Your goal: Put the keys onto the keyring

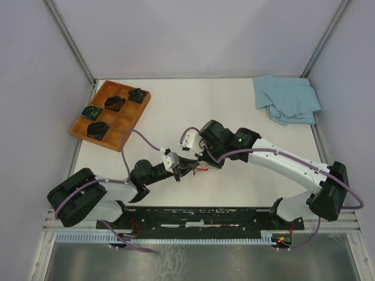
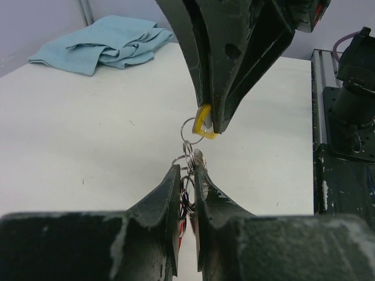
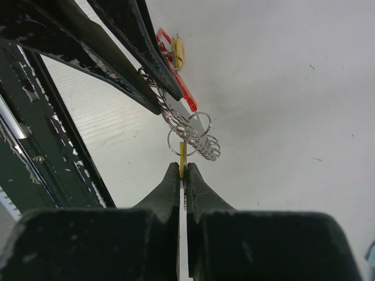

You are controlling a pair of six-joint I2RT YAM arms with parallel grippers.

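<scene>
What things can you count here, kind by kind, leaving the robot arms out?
tray: 1
black coils: 4
cloth: 1
keyring: 1
yellow keys: 2
red key: 1
total: 10

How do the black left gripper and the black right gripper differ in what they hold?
The left gripper clamps the thin silver keyring; the right gripper pinches a yellow-headed key. The left gripper's fingers stand slightly apart around the rings; the right gripper's nearly touch. Both are shut.
</scene>
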